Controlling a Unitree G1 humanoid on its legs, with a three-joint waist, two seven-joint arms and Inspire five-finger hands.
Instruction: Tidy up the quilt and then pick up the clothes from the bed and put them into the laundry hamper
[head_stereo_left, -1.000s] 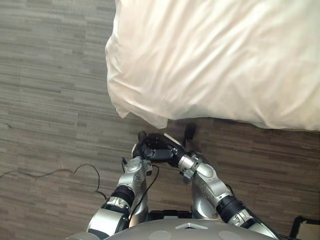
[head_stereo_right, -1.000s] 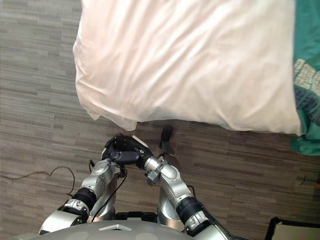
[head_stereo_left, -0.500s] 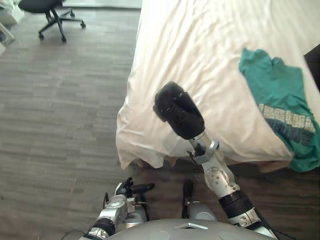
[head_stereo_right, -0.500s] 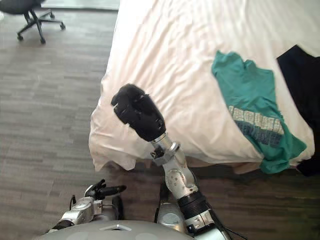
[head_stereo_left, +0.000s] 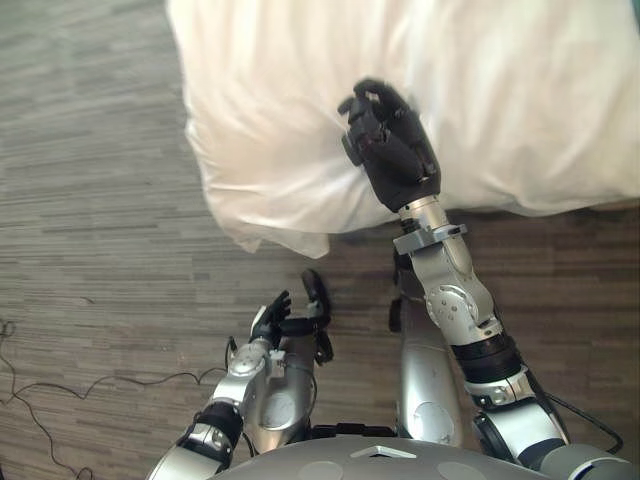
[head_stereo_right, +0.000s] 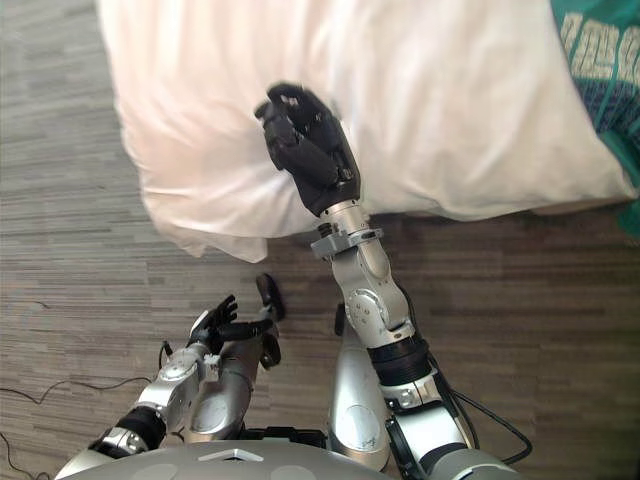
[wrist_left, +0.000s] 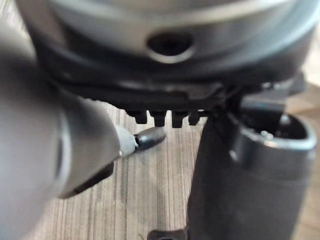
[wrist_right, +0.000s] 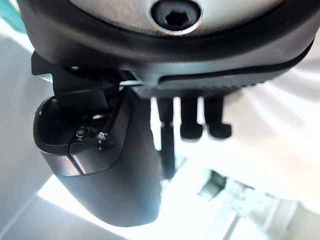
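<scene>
**Right robot hand over the quilt's near edge, nothing in it**

Since 0.5 s ago the head camera has dipped, so the view now takes in just the foot of the bed and the floor. Relative to the quilt, the right robot hand has barely shifted and still hangs over the part near the corner. It shows palm and thumb side up, with its fingers curled in at the tips and no cloth seen between them and the thumb. Can't tell if it touches the fabric.

The white quilt covers the bed, with its rumpled corner drooping toward the wood floor.

The left robot hand is low over the floor, well apart from the bed, fingers loosely spread and empty.

The clothes are a teal shirt lying on the quilt at the bed's right side, well apart from both hands.
</scene>
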